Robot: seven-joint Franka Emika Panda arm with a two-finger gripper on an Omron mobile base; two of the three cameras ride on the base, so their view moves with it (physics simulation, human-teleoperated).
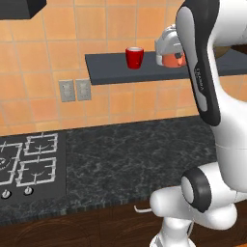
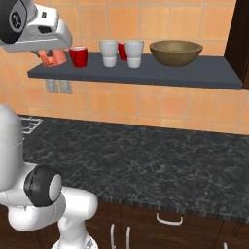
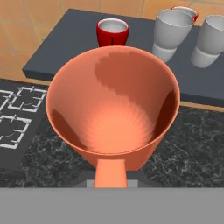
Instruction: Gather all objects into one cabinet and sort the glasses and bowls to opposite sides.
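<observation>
Orange mug point(image 3: 113, 109) clamped in the gripper point(image 2: 51, 54) by its handle, mouth facing the hand camera, held up at the left end of the dark shelf point(image 2: 146, 73), above the shelf edge. Just beyond it on the shelf, a red mug point(image 2: 78, 57) standing upright, near the left end. Further right, two white tumblers point(image 2: 109, 52) point(image 2: 133, 53) side by side, upright, close together but apart, with a second red mug point(image 3: 184, 10) tucked behind and between them, mostly hidden. Right of those, a wide brown bowl point(image 2: 175, 52) with a lighter rim, upright, close beside the right tumbler. Under the shelf, orange tiled wall point(image 1: 125, 101) with two grey outlets point(image 1: 75, 90). Below, black speckled tabletop point(image 2: 146, 160) running the full width, with a gas hob point(image 1: 26, 164) set into its left part, two knobs at the front. Dark wood cabinet fronts point(image 2: 165, 223) with pale handles beneath the tabletop. White arm point(image 1: 205, 72) rising in front of the shelf in the left base view, covering its right part.
</observation>
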